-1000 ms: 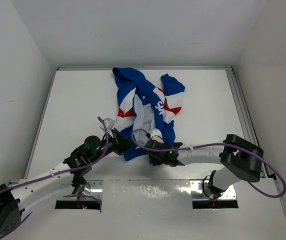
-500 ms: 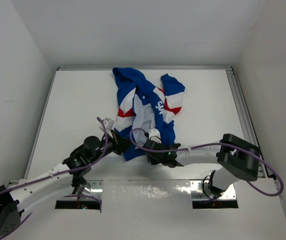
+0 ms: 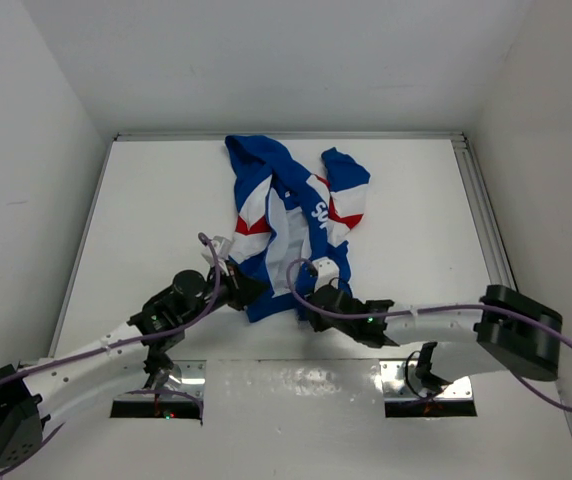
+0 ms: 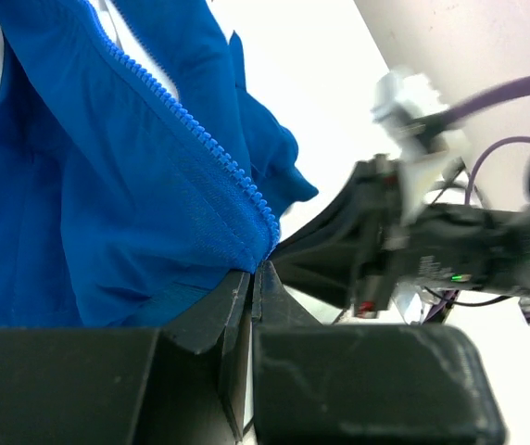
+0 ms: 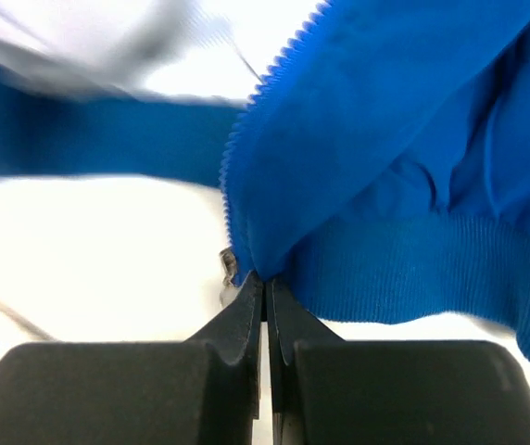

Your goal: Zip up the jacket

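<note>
White worktop (image 3: 146, 220) carries the jacket (image 3: 296, 215), which lies crumpled and unzipped toward the far side, its lower edge nearest our arm bases. We see our left tool (image 4: 254, 278) clenched on one front edge of the jacket, right at the bottom of the zipper teeth (image 4: 200, 139). Our right tool (image 5: 265, 283) is clenched on the other front edge beside the ribbed hem (image 5: 404, 269), a small metal slider (image 5: 228, 264) just left of its tips. Both tools sit near each other.
</note>
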Robot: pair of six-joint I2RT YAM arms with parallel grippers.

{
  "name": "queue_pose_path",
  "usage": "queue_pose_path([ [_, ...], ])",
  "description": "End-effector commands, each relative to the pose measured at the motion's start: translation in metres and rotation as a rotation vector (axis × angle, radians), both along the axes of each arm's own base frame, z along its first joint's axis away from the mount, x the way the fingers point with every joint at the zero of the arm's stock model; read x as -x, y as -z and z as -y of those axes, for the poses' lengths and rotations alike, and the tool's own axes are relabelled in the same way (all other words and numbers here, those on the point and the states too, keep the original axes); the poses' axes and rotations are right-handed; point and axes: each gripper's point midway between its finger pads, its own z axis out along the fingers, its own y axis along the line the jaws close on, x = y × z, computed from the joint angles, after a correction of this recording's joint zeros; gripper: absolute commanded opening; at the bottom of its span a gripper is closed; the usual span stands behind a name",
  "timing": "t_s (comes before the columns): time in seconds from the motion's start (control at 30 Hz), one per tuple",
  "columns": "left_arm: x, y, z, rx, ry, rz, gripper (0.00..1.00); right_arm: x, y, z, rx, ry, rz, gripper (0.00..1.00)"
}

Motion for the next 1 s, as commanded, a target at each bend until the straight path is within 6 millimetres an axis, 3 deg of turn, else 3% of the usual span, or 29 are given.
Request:
queue_pose_path([
  [0.0,-0.011,-0.032,0.003,0.059,-0.031,0.032,0.00,-0.027,-0.082,-0.041,-0.357,-0.002,0.236,0.00],
  [0.03,-0.010,-0.038,0.004,0.072,-0.027,0.030,0.00,-0.030,-0.097,-0.042,-0.410,0.002,0.280,0.00],
  [0.07,-0.010,-0.040,0.006,0.083,-0.020,0.031,0.00,-0.036,-0.126,-0.042,-0.501,0.013,0.370,0.00],
  [0.17,-0.013,-0.047,0.008,0.113,-0.036,0.014,0.00,-0.042,-0.173,-0.042,-0.629,0.018,0.503,0.00],
  [0.3,-0.018,-0.066,0.010,0.127,-0.045,0.039,0.00,-0.045,-0.198,-0.037,-0.695,0.040,0.566,0.00],
  [0.47,-0.019,-0.077,0.013,0.133,-0.031,0.074,0.00,-0.037,-0.208,-0.031,-0.733,0.018,0.569,0.00],
  [0.7,-0.018,-0.089,0.014,0.164,-0.022,0.104,0.00,-0.027,-0.202,-0.021,-0.748,-0.005,0.559,0.00],
  [0.83,-0.017,-0.088,0.018,0.164,-0.002,0.094,0.00,-0.016,-0.202,-0.029,-0.751,-0.090,0.541,0.00],
  [0.87,-0.017,-0.089,0.017,0.155,0.000,0.102,0.00,-0.012,-0.200,-0.032,-0.750,-0.117,0.527,0.00],
  [0.9,-0.018,-0.084,0.015,0.137,-0.011,0.093,0.00,-0.009,-0.180,-0.032,-0.688,-0.123,0.463,0.00],
  [0.97,-0.021,-0.082,0.006,0.123,-0.057,0.101,0.00,0.004,-0.162,-0.036,-0.650,-0.176,0.368,0.00],
])
